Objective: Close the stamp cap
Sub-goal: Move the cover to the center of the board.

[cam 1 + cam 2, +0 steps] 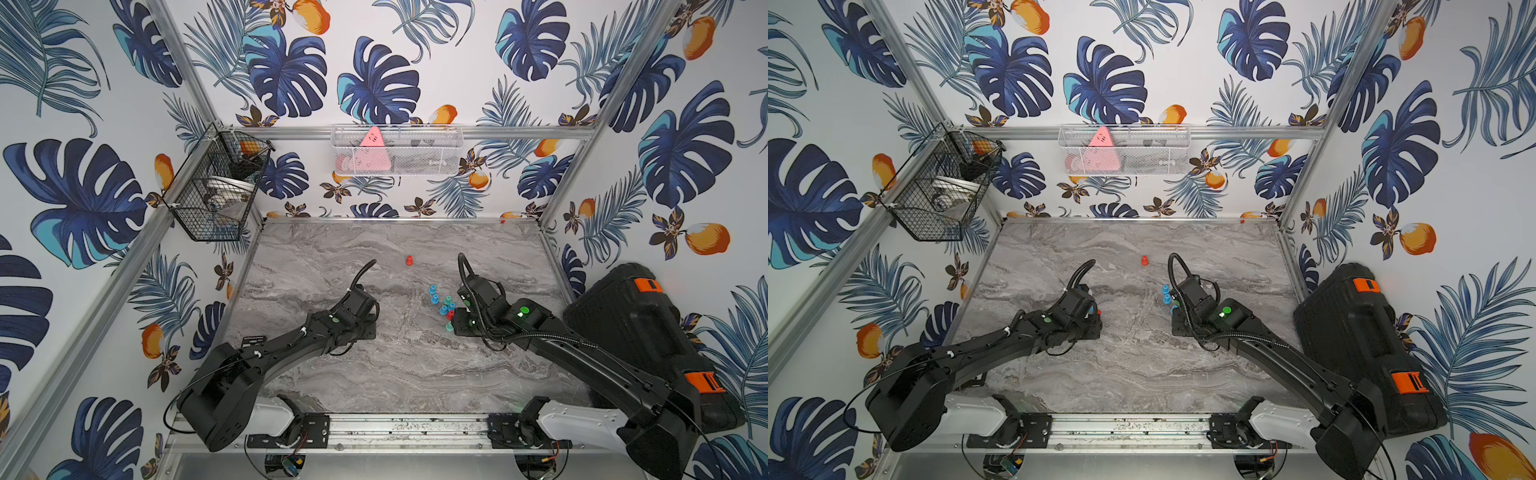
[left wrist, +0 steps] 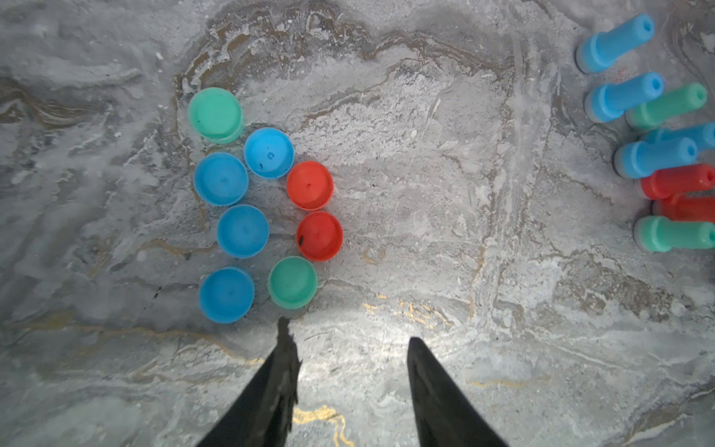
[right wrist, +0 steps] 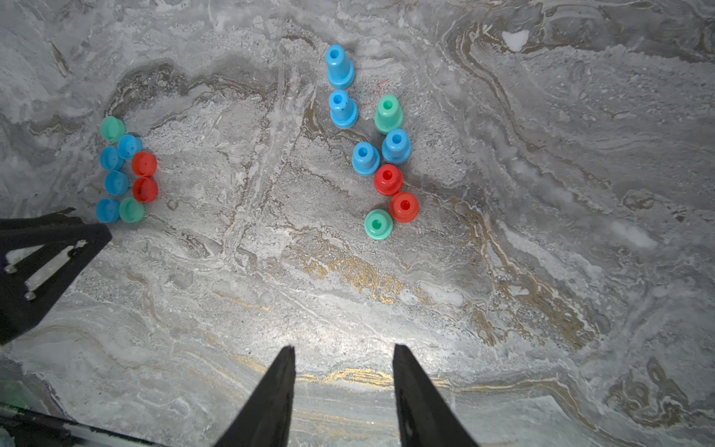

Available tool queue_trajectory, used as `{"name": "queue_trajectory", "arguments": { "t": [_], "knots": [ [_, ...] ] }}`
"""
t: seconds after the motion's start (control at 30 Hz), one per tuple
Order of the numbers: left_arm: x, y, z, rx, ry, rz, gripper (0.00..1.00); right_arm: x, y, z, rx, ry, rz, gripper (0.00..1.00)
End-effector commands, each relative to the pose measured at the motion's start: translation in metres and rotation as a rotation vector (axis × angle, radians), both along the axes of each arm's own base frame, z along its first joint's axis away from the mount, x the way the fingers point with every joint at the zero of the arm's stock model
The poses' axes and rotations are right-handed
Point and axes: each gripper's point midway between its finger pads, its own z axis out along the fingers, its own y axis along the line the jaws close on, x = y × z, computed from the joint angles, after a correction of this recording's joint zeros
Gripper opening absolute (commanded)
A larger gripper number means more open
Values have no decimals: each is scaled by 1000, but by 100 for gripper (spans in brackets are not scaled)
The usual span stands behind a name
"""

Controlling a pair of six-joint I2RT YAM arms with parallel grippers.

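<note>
hovering over the marble tabletop (image 1: 374,374), the left gripper (image 2: 350,333) had its two fingers spread with nothing between them, released and empty. just ahead of it lay the caps (image 2: 243,231), eight of them packed in a tight cluster on the marble: four blue, two red and two green. the nearest green cap (image 2: 292,282) sat just beside one fingertip, and i could not tell whether the two touched. in both top views the left arm hid most of this cluster.

the stamps (image 3: 388,179) stood well apart from the caps, with bare marble between the two groups. there were eight, upright on their wide ends with the narrow ends up: four blue, two red and two green. several touched or nearly touched their neighbours. a top view showed them just beside the right arm's wrist.

the right gripper (image 3: 343,348) was also unclenched, its fingers apart and holding nothing, over bare marble near the green stamp (image 3: 378,224) at the edge of the group.

a lone red stamp (image 1: 409,260) stood by itself farther toward the back wall, well apart from the rest, in both top views.

a black case (image 1: 636,332) leaned at the table's right side. on the walls hung a black wire basket (image 1: 216,187) and a white mesh basket (image 1: 436,162) with a pink triangular piece (image 1: 370,151) inside.
</note>
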Motion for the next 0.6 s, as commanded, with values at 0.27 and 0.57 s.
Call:
{"name": "queue_trajectory", "arguments": {
  "t": [0.27, 0.57],
  "knots": [
    [15, 1, -15, -31, 9, 32, 51, 0, 1, 3, 8, -2, -7, 44],
    [21, 0, -18, -26, 16, 32, 51, -2, 0, -4, -1, 8, -6, 44]
  ]
}}
